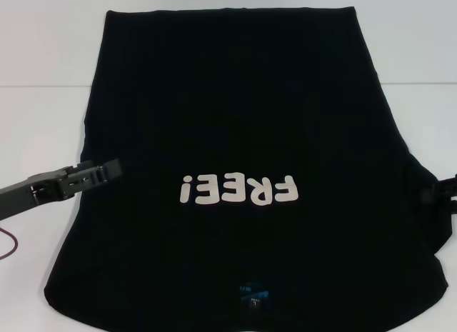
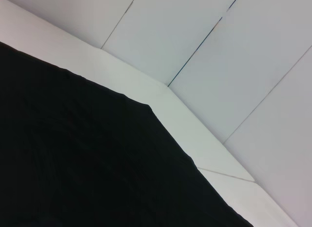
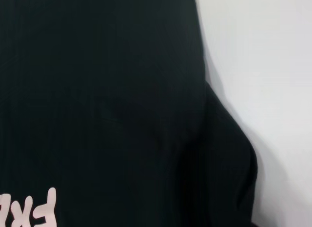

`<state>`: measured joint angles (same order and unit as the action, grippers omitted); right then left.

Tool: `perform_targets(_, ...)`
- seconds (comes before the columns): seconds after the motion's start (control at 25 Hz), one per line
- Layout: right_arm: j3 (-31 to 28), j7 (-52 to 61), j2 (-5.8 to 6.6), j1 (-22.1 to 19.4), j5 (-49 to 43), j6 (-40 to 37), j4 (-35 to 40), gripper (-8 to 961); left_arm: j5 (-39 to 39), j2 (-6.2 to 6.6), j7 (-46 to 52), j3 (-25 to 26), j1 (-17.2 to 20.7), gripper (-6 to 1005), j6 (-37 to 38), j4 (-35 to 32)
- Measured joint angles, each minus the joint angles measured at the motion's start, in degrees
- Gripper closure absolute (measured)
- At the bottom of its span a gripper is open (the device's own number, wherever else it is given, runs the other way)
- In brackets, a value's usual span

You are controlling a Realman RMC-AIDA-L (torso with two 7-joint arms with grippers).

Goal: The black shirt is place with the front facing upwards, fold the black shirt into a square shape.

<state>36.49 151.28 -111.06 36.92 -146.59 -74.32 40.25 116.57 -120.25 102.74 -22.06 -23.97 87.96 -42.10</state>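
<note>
black shirt [image 1: 243,118] soft, limp, light | we'd pinch its 9 and 3 o'clock edges | left gripper [image 1: 107,169] state: cannot tell | right gripper [image 1: 446,189] cannot tell

I see bare counter [image 1: 43,75] open on both sides of the black shirt [image 1: 243,118] (which fills the middle), each tool at its edge.
</note>
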Motion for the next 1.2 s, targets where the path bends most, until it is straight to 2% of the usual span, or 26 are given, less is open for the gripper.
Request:
perform_targets(0.08, 0.10, 0.04, 0.04, 0.00, -0.07, 0.08, 0.21, 223, -0.07, 0.01, 0.00, 0.00, -0.03, 50, 0.00, 0.00)
perform_targets(0.24, 0.35, 0.19, 0.08, 0.02, -0.10, 0.26, 0.46, 474, -0.22, -0.01, 0.00, 0.00, -0.03, 50, -0.13, 0.00)
perform_targets(0.84, 0.97, -0.58, 0.73, -1.01, -0.10, 1.62, 0.65, 910, -0.83, -0.04, 0.25, 0.03, 0.50, 49, -0.57, 0.00)
perform_targets(1.2, 0.20, -0.54, 1.71, -2.92, -0.27, 4.10, 2.26, 914, -1.32, -0.07, 0.35, 1.21, 1.53, 50, -0.03, 0.00)
